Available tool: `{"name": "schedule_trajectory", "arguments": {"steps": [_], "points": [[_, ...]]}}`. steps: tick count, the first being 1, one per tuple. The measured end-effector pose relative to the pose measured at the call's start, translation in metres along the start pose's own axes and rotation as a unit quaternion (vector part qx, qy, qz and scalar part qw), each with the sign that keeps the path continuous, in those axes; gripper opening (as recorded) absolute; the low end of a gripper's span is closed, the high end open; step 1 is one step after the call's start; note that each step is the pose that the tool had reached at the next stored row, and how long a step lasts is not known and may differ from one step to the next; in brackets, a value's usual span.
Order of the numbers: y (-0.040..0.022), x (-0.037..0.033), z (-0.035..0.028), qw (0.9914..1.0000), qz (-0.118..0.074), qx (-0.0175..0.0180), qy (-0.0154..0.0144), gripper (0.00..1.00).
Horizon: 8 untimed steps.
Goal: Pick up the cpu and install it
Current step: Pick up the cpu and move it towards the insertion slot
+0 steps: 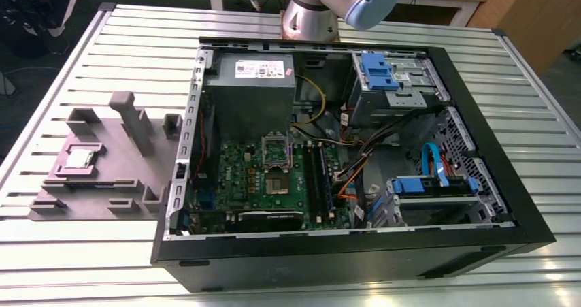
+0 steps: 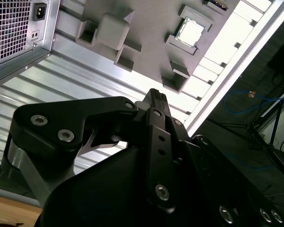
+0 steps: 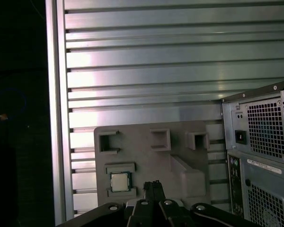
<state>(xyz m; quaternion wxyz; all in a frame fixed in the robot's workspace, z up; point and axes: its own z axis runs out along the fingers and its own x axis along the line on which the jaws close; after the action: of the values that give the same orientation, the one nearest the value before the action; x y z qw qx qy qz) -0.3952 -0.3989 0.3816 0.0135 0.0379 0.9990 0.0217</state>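
One cpu [image 1: 81, 158] sits in a recess of the grey tray [image 1: 111, 147].

The arm [image 1: 311, 20] rises at the top of the exterior view, a silvery tube crowned by a pale blue-capped joint [image 1: 371, 1] that runs out of the picture. The gripper [image 2: 155, 94] is black. In both wrist views its two slim fingers [image 3: 148, 196] lie flat against each other, tips meeting, the jaws closed on themselves. Behind the jaws the linkage bars [image 2: 61, 118] fan out to either side, pinned with bright screws [image 2: 66, 135], and widen into the dark gripper body. A grey metal bracket [image 2: 19, 165] sits under one bar, well back from the jaws.
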Motion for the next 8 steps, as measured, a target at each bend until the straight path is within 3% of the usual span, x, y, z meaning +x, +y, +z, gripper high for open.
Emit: {"name": "schedule_trajectory", "arguments": {"steps": [8], "points": [[0.0000, 0.0001, 0.0003, 1.00000, 0.000, 0.0000, -0.0001, 0.10]]}}
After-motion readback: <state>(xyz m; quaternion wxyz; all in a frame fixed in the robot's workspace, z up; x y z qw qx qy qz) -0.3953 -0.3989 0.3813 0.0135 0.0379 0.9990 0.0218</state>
